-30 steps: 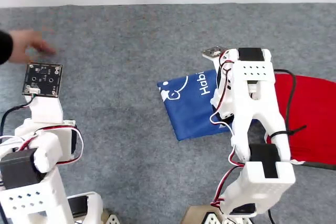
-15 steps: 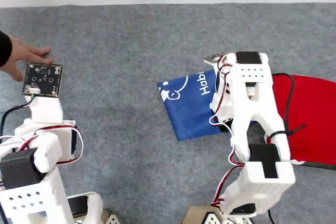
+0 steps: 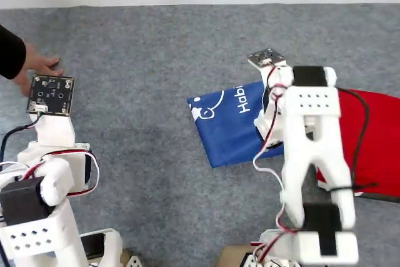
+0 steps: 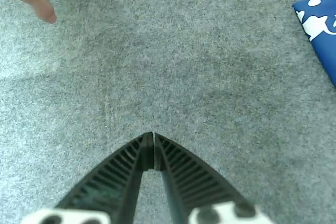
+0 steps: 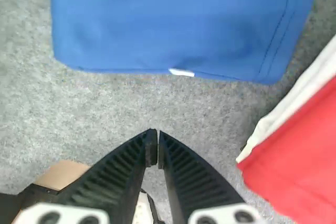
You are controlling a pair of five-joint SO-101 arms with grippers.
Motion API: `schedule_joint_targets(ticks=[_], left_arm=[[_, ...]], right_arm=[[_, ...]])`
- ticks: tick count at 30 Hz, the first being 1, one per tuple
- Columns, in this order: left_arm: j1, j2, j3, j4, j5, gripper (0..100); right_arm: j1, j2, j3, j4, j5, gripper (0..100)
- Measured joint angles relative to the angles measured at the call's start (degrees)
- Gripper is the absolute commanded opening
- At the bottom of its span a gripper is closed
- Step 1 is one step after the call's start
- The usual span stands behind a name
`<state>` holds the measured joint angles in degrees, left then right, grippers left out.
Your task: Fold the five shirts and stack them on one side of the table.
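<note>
Right claw (image 5: 153,148) (closed), blue shirt (image 5: 173,19), red shirt (image 5: 299,171)

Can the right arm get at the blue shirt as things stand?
Probably yes. The blue shirt lies just ahead of the shut jaws of the right arm, with only bare grey carpet between. The red shirt lies off to one side.

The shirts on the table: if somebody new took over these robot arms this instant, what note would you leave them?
Left hand: shut, empty, over the bare grey table.
Right hand: shut, empty, just off an edge of the blue shirt.
Blue shirt: folded, lying mid-table. Red shirt: flat beside it, toward the right; the arm hides whether they touch.
Done: blue folded; red looks folded too.
Left: stack them on one side. More than two shirts in sight, of five.
</note>
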<state>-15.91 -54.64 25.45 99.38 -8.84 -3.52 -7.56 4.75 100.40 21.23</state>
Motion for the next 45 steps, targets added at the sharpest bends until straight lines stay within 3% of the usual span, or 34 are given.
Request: schedule_joint_targets(ticks=[18, 26, 30, 35, 41, 45], left_arm=[[0.0, 0.0, 0.0, 0.0, 0.0, 1], [0.0, 0.0, 0.0, 0.0, 0.0, 1], [0.0, 0.0, 0.0, 0.0, -0.2, 1], [0.0, 0.0, 3.0, 0.0, -2.6, 1], [0.0, 0.0, 3.7, 0.0, -4.1, 1], [0.0, 0.0, 3.7, 0.0, -4.2, 1]], right_arm=[[0.1, -4.8, 3.1, 0.0, -1.0, 0.9], [0.2, -4.8, 3.3, -8.4, -21.2, 0.9], [0.1, -4.8, 6.5, -15.6, -23.2, 0.9], [-2.2, -4.8, 10.5, -17.1, -24.5, 4.3], [-4.4, -4.8, 11.9, -19.7, -35.3, 8.9], [-4.7, -4.0, 15.6, -23.6, -37.2, 6.7]])
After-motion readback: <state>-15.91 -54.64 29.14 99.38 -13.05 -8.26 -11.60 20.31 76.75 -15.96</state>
